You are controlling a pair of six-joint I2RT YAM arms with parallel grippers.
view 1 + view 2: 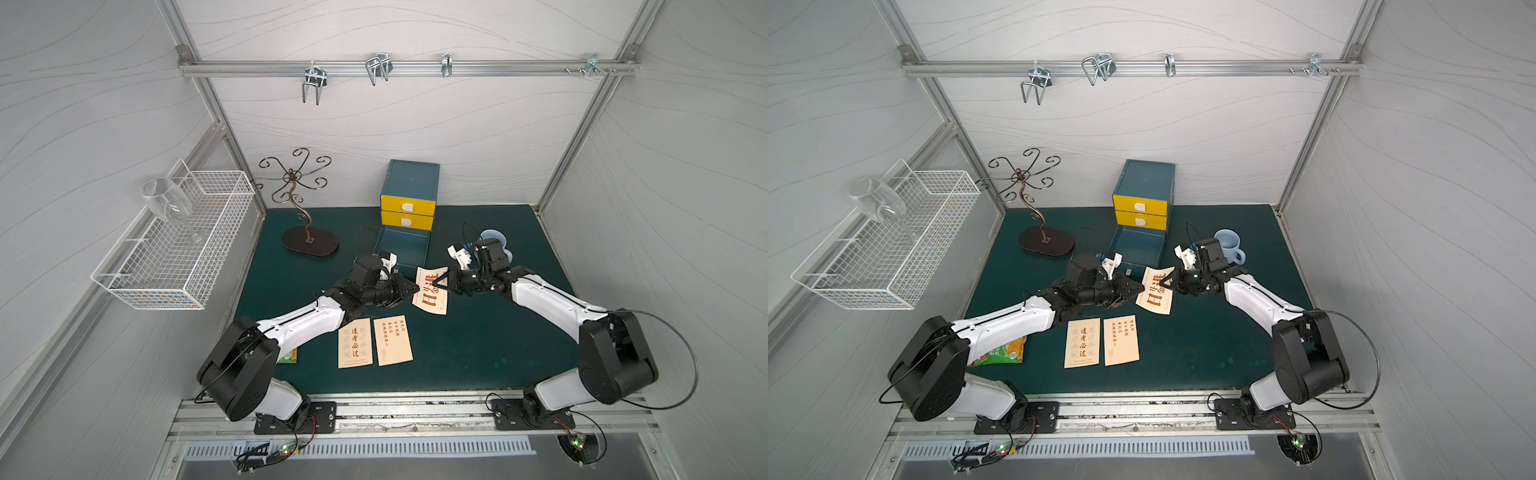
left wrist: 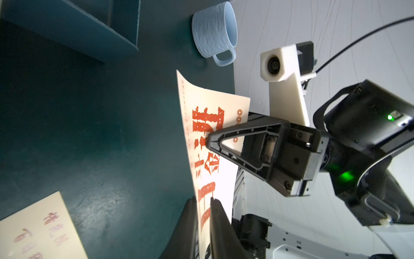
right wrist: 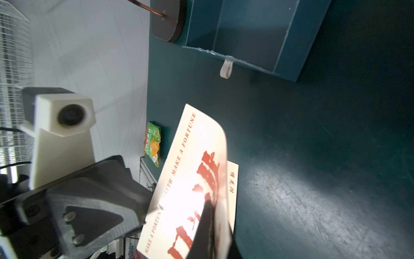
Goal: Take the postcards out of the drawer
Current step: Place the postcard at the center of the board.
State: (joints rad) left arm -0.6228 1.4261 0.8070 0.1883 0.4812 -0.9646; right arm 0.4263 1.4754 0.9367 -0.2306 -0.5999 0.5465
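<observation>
Bold card (image 1: 432, 291) (image 2: 212, 125) is out of the drawer (image 1: 402, 245), held up off the desk (image 1: 478, 340), bowed along its length, between the two end effectors. Right end effector (image 1: 437, 282) (image 2: 208, 140): jaws pressed together, pinching the card at one long edge, over the bold print. Left end effector (image 1: 417, 288) (image 2: 203, 201): at the opposite edge, jaws slightly spread with the card's edge between them; cannot tell whether the pads touch it. The two end effectors' tips face each other across the card, near but apart, in both top views. Second card (image 1: 355, 343) and third card (image 1: 392, 340) lie flat on the desk, side by side, print up, on the robot's side of the left end effector, well apart from both end effectors. The drawer is the lowest of the cabinet (image 1: 409, 183), pulled out, just beyond the end effectors on their far side. Mug (image 1: 1228, 243) stands upright just behind the right end effector's wrist. Snack packet (image 1: 1000, 353) lies on the desk under the left arm. Wire stand (image 1: 309, 239) sits beyond the left end effector, to its left.
</observation>
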